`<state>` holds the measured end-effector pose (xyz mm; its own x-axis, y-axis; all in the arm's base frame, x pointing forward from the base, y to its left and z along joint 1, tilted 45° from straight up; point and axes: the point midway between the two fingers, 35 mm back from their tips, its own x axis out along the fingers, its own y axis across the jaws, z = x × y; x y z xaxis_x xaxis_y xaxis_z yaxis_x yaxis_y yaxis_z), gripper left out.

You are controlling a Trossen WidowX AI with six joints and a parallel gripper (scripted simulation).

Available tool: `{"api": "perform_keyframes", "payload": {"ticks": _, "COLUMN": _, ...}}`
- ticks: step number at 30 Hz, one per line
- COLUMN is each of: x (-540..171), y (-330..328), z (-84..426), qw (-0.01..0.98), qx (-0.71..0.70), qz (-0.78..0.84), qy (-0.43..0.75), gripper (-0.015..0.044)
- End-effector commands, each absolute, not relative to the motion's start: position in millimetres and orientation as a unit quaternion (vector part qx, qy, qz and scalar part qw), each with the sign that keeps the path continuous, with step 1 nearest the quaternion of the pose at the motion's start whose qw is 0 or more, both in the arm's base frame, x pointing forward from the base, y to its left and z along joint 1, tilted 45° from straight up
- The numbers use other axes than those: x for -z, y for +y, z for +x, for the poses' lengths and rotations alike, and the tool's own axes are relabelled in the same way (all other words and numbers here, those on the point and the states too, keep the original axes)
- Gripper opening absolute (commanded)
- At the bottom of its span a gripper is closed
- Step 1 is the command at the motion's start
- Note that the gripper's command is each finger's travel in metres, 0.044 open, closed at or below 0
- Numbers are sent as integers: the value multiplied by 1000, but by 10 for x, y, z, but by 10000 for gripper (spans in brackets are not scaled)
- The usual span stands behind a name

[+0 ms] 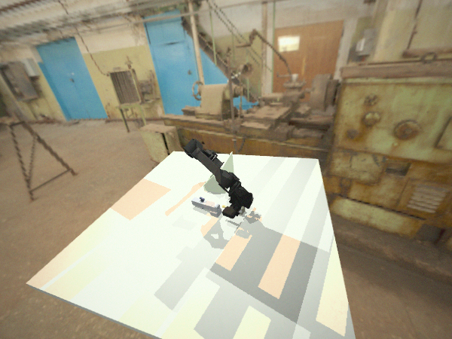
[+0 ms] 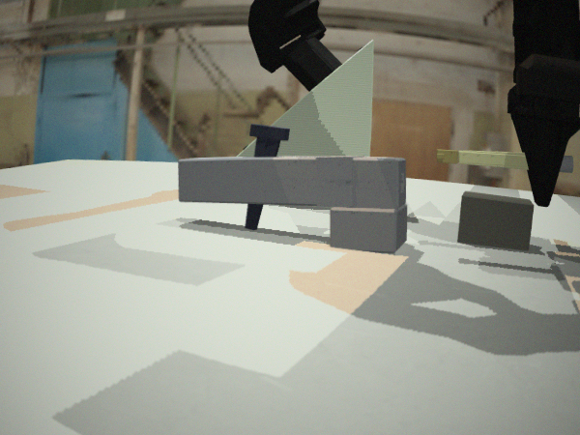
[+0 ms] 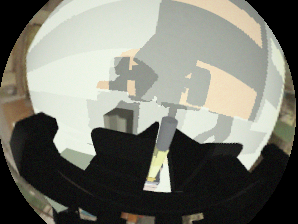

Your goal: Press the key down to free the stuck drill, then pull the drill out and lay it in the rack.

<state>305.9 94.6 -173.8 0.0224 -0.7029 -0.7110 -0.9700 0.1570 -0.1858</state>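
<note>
Nearest you in the exterior view, on the pale table (image 1: 132, 264) (image 2: 145, 314) (image 3: 75, 70), a long grey bar (image 1: 203, 205) (image 2: 251, 180) rests over a smaller grey block (image 2: 364, 229) at one end. Its dark key (image 1: 202, 200) (image 2: 268, 140) passes down through the bar, leaning, with the crosspiece standing above the top face.

To the right, a dark block (image 2: 495, 221) (image 3: 119, 120) sits apart; you may be looking at part of the rack, though its shape makes that hard to settle. Your gripper (image 1: 230, 212) (image 2: 543, 203) (image 3: 161, 125) is clamped around the drill (image 1: 224, 206) (image 2: 483, 159) (image 3: 159, 159), a yellow-green rod with a blue-grey end. You have it raised off the table, roughly level and apart from the grey bar.

Farther back stands a pale green wedge (image 1: 216, 184) (image 2: 345, 116), with your black arm (image 1: 211, 162) (image 2: 300, 34) reaching past it. Beyond the table are a lathe (image 1: 218, 99) and a blue door (image 1: 169, 56) (image 2: 77, 106).
</note>
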Motion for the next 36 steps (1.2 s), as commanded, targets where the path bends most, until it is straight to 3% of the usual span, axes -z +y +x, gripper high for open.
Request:
{"api": "perform_keyframes", "payload": {"ticks": 1, "x": 1713, "y": 968, "z": 3064, "qw": 358, "qx": -188, "qz": -619, "qy": 673, "gripper": 0}}
{"api": "perform_keyframes", "payload": {"ticks": 36, "x": 1630, "y": 1033, "z": 3057, "qw": 358, "qx": -188, "qz": -619, "qy": 673, "gripper": 0}}
